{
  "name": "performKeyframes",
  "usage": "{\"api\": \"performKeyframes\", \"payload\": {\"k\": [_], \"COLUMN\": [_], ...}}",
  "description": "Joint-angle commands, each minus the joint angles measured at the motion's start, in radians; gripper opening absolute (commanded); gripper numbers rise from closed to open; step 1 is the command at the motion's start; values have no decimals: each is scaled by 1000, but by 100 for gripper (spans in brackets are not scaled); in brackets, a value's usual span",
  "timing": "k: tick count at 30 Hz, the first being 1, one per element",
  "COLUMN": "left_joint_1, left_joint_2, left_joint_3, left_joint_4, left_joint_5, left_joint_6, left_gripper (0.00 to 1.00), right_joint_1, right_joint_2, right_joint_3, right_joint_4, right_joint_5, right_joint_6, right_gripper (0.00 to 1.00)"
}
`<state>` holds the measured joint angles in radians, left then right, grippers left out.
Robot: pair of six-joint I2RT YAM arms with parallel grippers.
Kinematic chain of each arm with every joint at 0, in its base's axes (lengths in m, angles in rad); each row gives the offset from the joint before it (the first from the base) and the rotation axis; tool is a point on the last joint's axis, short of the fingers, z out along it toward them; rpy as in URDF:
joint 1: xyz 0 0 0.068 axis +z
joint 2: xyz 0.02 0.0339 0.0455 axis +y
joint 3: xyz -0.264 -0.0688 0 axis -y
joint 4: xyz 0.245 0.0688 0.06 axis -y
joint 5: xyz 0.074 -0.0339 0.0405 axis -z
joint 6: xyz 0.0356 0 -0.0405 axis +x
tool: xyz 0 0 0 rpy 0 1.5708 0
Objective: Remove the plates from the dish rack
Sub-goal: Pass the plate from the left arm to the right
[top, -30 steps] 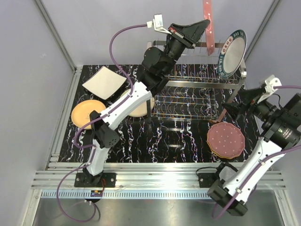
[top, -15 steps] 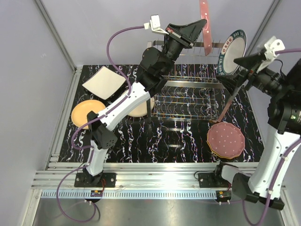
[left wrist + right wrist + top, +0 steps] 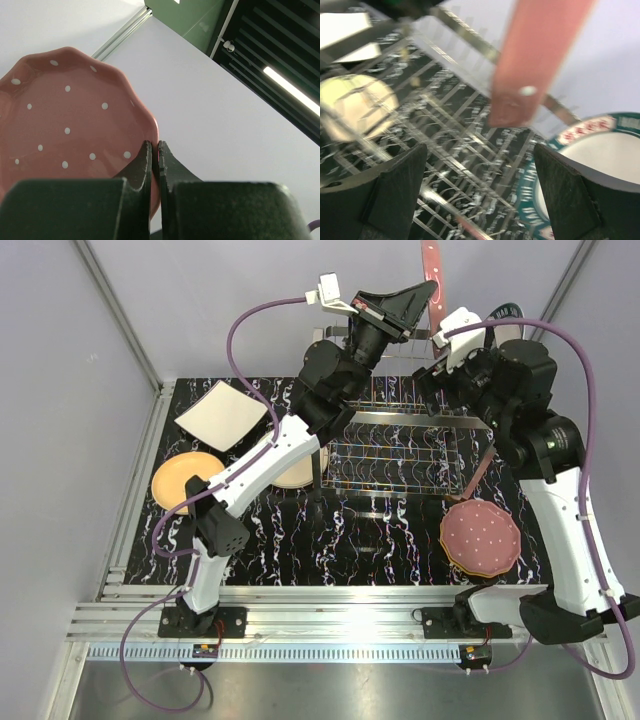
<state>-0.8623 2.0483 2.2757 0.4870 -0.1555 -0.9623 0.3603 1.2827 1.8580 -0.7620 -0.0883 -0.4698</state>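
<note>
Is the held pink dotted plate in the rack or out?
Out: the left end effector holds the pink dotted plate above the chrome wire rack.

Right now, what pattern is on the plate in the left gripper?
The plate: pink with white polka dots, clearest in the left wrist view.

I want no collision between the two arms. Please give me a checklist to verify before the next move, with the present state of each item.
1. The left gripper is shut on the rim of the pink dotted plate: ok.
2. That plate hangs above the dish rack: ok.
3. The right gripper is open: ok.
4. Gap between right gripper and held plate: still apart, but close.
5. The green-rimmed plate stands in the rack: ok.
</note>
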Motion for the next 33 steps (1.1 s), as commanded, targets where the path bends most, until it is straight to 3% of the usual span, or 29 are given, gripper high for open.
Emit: {"api": "performKeyframes", "payload": {"k": [1, 6, 12, 17, 23, 33], "left_joint_1": [-3, -4, -4, -3, -4, -4], "left_joint_2": [-111, -109, -111, -114, -120, -180], "left_joint_3": [19, 11, -2, -25, -33, -145], "left_joint_4": [214, 216, 219, 229, 232, 246], "left_joint_5": [-27, -30, -33, -35, -32, -16], "left_joint_6": [-19, -32, -47, -69, -73, -107], "left_gripper": [0, 0, 0, 0, 0, 0], "right_joint_1": [37, 45, 54, 54, 55, 51], "right_joint_2": [-23, -25, -3, 27, 14, 6], "right_joint_3": [-40, -112, -184, -180, -206, -155], "right_joint_4": [196, 328, 464, 532, 595, 675], "right_joint_5": [289, 265, 274, 292, 288, 306], "right_joint_6": [-61, -64, -98, -115, -104, -82], "right_gripper": [94, 91, 73, 32, 0, 0]}}
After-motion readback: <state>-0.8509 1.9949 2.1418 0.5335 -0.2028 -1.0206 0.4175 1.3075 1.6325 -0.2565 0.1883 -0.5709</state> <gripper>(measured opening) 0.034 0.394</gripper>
